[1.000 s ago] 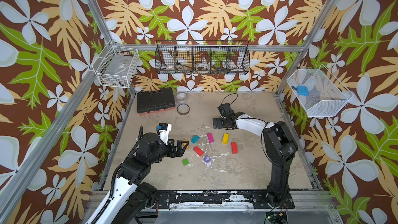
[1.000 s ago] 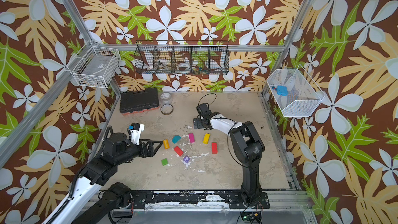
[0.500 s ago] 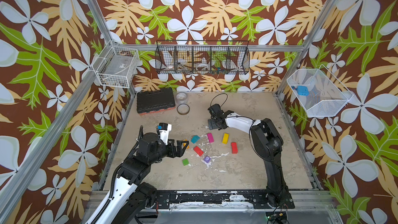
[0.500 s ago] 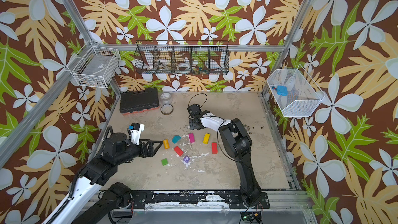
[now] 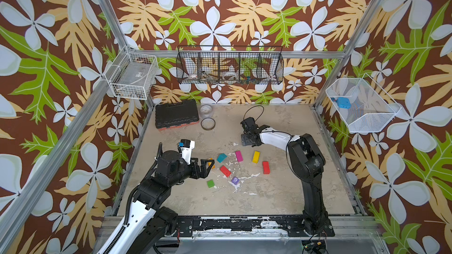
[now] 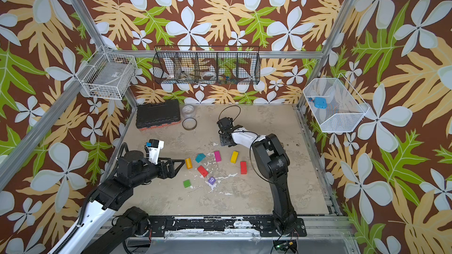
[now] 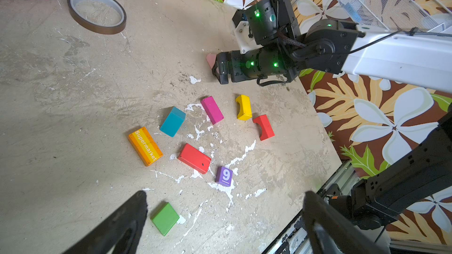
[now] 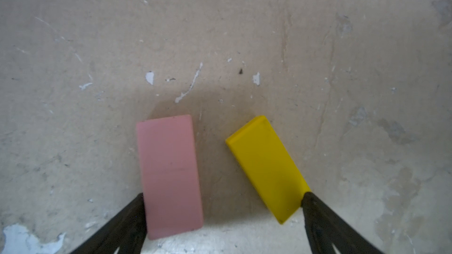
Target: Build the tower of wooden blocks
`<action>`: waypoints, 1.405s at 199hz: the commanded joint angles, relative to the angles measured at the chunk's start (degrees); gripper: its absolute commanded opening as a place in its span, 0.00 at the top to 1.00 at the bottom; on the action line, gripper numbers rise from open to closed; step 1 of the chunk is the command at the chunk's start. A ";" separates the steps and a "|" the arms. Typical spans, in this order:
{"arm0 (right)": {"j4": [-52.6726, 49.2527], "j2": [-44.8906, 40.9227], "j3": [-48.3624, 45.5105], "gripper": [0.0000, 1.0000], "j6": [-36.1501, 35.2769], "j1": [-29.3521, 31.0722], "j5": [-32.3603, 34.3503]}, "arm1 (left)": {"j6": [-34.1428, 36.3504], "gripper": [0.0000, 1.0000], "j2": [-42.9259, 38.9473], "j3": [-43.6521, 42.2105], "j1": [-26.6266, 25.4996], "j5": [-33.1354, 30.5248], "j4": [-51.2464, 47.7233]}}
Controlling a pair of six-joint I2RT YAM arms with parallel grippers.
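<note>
Shifting toward 9 o'clock, the right gripper [image 8: 223, 194] now straddles a pink brick [image 8: 170, 177] and a yellow brick [image 8: 266, 167], fingers apart, at 12 o'clock of the scattered wood blocks [image 7: 194, 158]; the left gripper [image 7: 225, 193] hovers spread, nothing stacked yet.

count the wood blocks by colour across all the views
red blocks: 2
yellow blocks: 2
pink block: 1
magenta block: 1
orange block: 1
teal block: 1
green block: 1
purple block: 1
total: 10

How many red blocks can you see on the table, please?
2. One red brick lies beside the purple cube; one red arch block lies beside the yellow arch block. Others may be hidden under the arms.
</note>
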 commanded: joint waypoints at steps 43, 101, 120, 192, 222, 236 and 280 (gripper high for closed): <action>0.93 -1.19 -2.56 0.03 -2.51 -1.67 -3.64 | -0.19 0.00 0.05 0.19 -0.04 -0.08 0.49; 3.61 -0.19 -3.02 0.01 -3.72 -3.23 -9.58 | -0.20 0.00 0.14 0.19 0.01 -0.08 0.49; 3.25 0.60 -2.22 0.01 -3.37 -3.21 -11.92 | -0.23 0.00 0.12 0.18 0.05 -0.08 0.49; 0.39 2.67 0.46 0.06 -0.94 -3.23 -15.86 | -0.20 0.00 0.09 0.19 0.01 -0.08 0.49; -0.82 3.36 1.31 0.08 0.01 -3.20 -15.82 | -0.23 0.00 0.03 0.19 0.01 -0.08 0.49; -1.06 3.55 1.48 0.09 0.46 -3.19 -15.82 | -0.23 0.00 0.03 0.19 0.01 -0.10 0.49; -1.74 4.23 2.05 0.11 1.35 -3.19 -15.82 | -0.23 0.00 0.03 0.19 0.01 -0.08 0.53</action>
